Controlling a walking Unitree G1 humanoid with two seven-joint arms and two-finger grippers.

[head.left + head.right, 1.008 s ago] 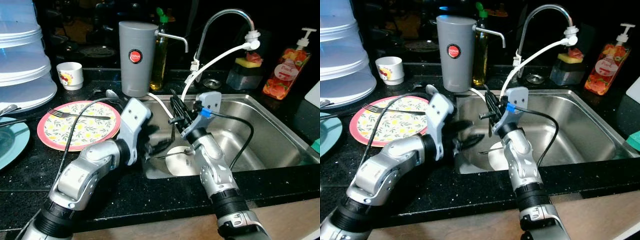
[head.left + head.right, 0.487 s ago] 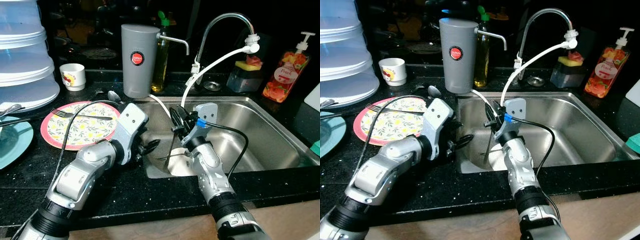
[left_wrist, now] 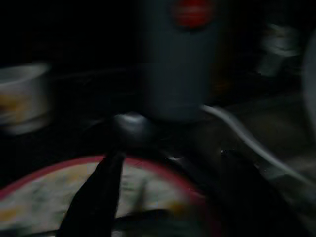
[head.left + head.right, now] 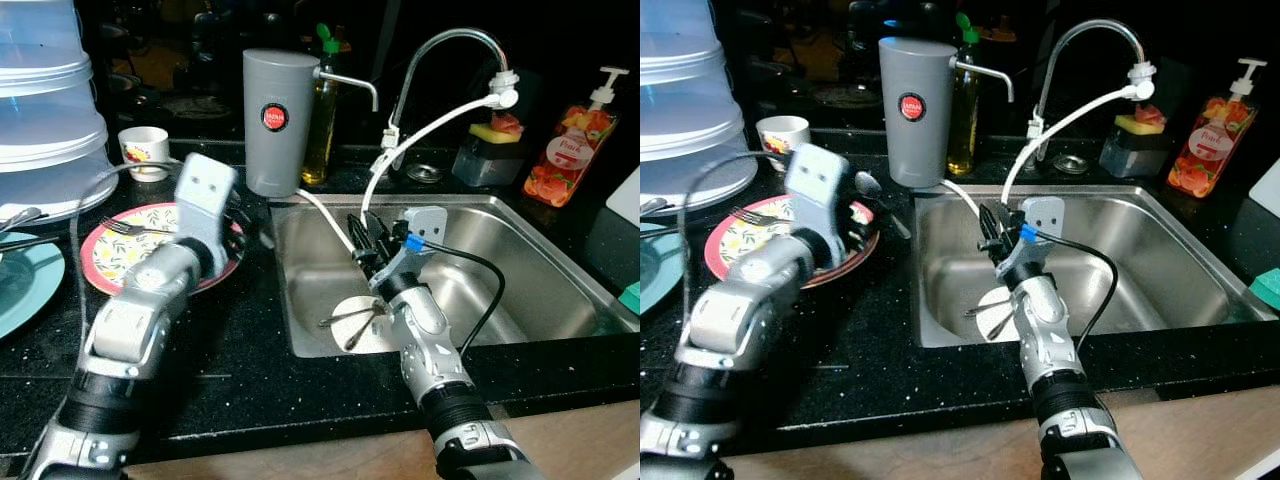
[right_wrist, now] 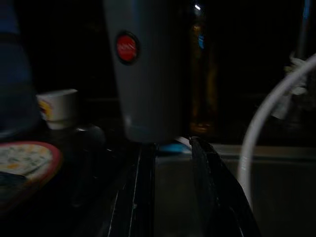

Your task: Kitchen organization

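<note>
While the right gripper [image 4: 363, 240] hung over the sink [image 4: 520, 260], two pieces of cutlery [image 4: 350, 318] lay crossed on a small white plate [image 4: 362, 325] at the sink's front left corner. The gripper stood above and behind that plate, clear of the cutlery, with its fingers [image 5: 140, 197] a narrow gap apart and nothing between them.

The left gripper [image 4: 845, 222] was over the counter [image 4: 250, 350], at the right part of the floral plate [image 4: 115, 255] with the red rim. A fork [image 4: 125, 229] lay on that plate. Motion blur and darkness hid the left jaws, so their state could not be told. A spoon bowl [image 3: 129, 123] lay just beyond the plate's rim.

Behind the plates stood a grey dispenser [image 4: 272, 120] with a red badge, and a small cup [image 4: 145, 150] well to its left. A white hose [image 4: 430, 125] ran from the tap [image 4: 450, 55] down into the sink. A soap bottle [image 4: 570, 145] stood at the far right.
</note>
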